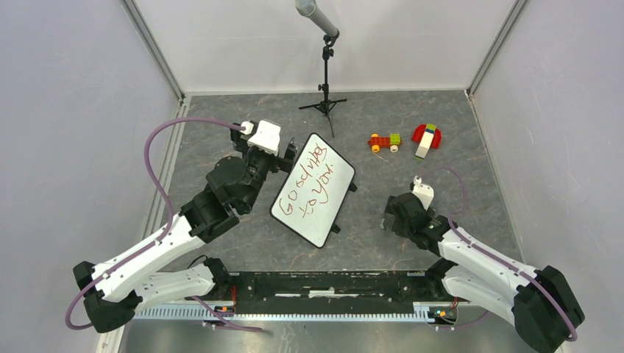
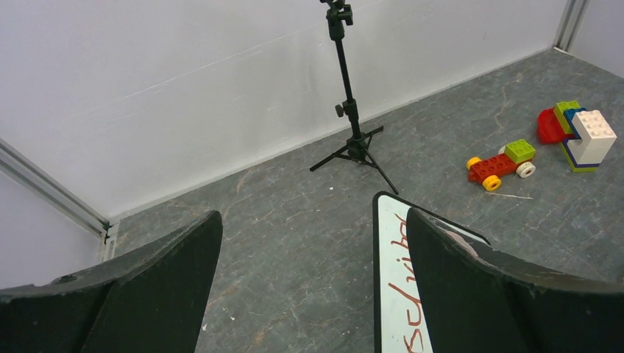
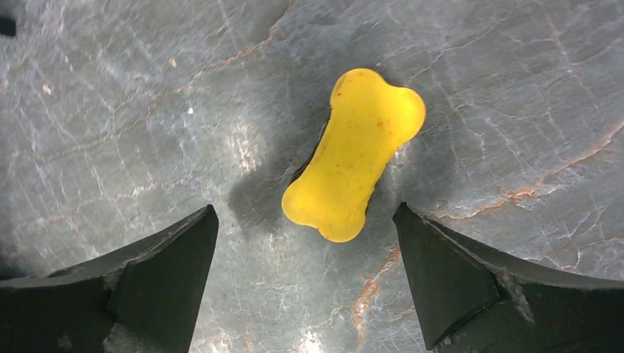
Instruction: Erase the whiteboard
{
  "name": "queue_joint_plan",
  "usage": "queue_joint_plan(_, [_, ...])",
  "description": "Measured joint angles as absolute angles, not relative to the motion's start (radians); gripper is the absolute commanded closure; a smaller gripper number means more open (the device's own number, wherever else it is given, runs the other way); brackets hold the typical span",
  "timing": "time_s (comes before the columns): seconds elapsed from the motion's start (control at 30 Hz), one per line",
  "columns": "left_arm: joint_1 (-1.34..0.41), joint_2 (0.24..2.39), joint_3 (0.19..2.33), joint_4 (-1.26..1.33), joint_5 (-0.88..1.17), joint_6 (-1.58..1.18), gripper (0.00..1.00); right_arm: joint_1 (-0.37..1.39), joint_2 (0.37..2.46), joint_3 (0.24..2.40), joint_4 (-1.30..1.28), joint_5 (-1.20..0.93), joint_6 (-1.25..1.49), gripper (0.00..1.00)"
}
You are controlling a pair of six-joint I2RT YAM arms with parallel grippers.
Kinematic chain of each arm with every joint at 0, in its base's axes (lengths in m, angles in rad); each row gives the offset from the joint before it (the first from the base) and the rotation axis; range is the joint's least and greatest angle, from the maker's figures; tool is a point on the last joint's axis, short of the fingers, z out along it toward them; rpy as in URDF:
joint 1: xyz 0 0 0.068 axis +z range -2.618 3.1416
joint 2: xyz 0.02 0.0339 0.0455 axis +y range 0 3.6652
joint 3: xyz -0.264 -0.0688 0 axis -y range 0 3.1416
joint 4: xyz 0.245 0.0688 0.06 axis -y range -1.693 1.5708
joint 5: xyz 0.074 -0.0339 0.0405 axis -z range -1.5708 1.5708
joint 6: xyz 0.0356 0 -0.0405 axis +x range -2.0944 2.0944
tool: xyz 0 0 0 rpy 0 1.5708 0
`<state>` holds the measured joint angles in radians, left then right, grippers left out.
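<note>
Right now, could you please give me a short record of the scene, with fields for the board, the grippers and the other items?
whiteboard: centre of the table, turned diagonally, red handwriting not yet erased
left gripper: open, at the board's far corner, holding nothing
right gripper: open, above a yellow bone-shaped block lying on the table, not gripping it
other items: toy car, brick build, microphone stand, all at the far side

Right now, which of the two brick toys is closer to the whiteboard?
The red car with wheels; the wheel-less brick pile lies farther from the whiteboard.
</note>
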<state>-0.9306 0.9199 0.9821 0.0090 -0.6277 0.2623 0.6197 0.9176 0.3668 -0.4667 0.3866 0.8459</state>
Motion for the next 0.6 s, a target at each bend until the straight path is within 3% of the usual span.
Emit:
queue_joint_plan(0.1, [-0.931,0.918,0.982,0.008,-0.627,0.260,0.00,0.620,0.933,0.369,-0.467,0.432,0.907,0.22])
queue_joint_plan(0.23, [-0.931,0.913,0.982,0.008,-0.627,0.260,0.00,0.620,0.953,0.370,-0.471,0.496,0.957,0.36])
queue_joint_plan(0.6, [-0.931,0.908,0.982,0.002,-0.626,0.259,0.00,0.620,1.055,0.395,-0.456,0.609,0.900,0.46])
